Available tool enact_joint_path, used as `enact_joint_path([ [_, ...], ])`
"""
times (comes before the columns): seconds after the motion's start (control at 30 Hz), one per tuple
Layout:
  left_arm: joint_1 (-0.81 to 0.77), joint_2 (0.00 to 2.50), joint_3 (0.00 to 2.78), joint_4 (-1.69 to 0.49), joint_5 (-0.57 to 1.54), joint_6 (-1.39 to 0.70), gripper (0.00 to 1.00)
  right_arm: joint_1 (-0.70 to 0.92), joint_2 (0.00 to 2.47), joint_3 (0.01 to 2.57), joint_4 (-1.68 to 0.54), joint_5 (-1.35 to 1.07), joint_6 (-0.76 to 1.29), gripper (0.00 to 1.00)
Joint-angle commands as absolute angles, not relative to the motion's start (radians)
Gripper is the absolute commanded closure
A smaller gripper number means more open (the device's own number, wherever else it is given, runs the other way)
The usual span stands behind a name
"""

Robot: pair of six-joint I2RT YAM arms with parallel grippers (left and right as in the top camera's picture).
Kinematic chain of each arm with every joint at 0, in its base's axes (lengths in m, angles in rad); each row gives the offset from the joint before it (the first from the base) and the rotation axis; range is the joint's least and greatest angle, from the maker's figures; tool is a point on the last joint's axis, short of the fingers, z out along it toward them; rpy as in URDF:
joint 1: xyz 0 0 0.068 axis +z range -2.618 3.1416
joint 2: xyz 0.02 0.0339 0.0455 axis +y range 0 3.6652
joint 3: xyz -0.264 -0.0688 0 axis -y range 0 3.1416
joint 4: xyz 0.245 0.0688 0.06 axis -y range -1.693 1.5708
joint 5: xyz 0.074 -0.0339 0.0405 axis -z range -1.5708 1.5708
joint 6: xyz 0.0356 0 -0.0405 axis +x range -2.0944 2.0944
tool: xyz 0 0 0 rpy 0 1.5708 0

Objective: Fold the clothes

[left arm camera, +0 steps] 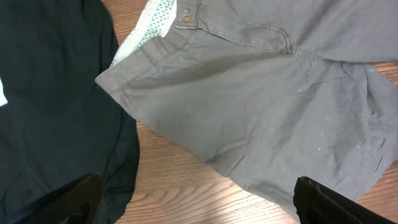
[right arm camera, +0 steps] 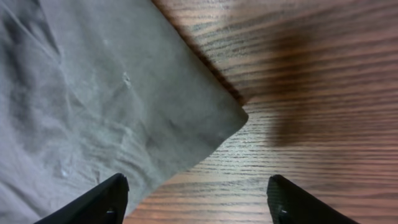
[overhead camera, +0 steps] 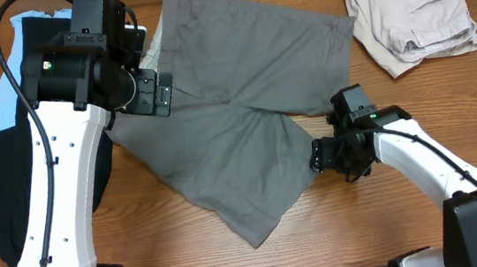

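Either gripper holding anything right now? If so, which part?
Nothing held. The left gripper is open above the grey shorts near the waistband; the right gripper is open over a leg corner.

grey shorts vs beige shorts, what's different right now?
Colour: grey shorts are mid-grey, beige shorts pale tan. Pose: grey shorts lie spread out mid-table, legs splayed; beige shorts sit folded in a compact rectangle, far right. Shared: both rest on the wooden table.

Overhead: far, straight down, whole table (overhead camera: pixel 337 230). Left wrist: near, over grey shorts (left arm camera: pixel 249 112) waistband. Right wrist: nearest, over hem corner. All share shorts.
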State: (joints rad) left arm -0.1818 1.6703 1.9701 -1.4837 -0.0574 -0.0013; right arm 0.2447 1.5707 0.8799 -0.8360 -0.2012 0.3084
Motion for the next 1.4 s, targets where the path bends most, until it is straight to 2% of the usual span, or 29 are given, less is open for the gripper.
enact_joint_path([
  [0.0,-0.184,1.667,1.965,-1.477,-0.059,-0.015,0.00,0.247,1.554,0.860,-0.792,-0.226,0.363,0.27],
  [0.23,-0.184,1.668,1.965,-1.458,-0.059,-0.016,0.00,0.247,1.555,0.796,-0.636,-0.221,0.424,0.34],
  [0.47,-0.184,1.668,1.965,-1.457,-0.052,-0.025,0.00,0.247,1.557,0.771,-0.586,-0.157,0.450,0.43],
  [0.53,-0.184,1.668,1.965,-1.457,-0.051,-0.034,0.00,0.247,1.559,0.771,-0.568,-0.156,0.450,0.73],
  [0.6,-0.184,1.668,1.965,-1.457,-0.051,-0.034,0.00,0.247,1.560,0.771,-0.550,-0.153,0.450,0.88],
  [0.67,-0.184,1.669,1.965,-1.457,-0.051,-0.034,0.00,0.247,1.560,0.771,-0.546,-0.138,0.460,0.95],
  [0.83,-0.184,1.669,1.965,-1.457,-0.051,-0.034,0.00,0.224,1.560,0.785,-0.572,-0.112,0.523,0.96],
  [0.97,-0.184,1.672,1.965,-1.449,-0.051,-0.035,0.00,0.144,1.560,0.823,-0.630,-0.113,0.515,0.96],
  [1.37,-0.184,1.785,1.965,-1.398,0.024,-0.033,0.00,-0.118,1.560,0.937,-0.666,-0.139,0.172,0.96],
])
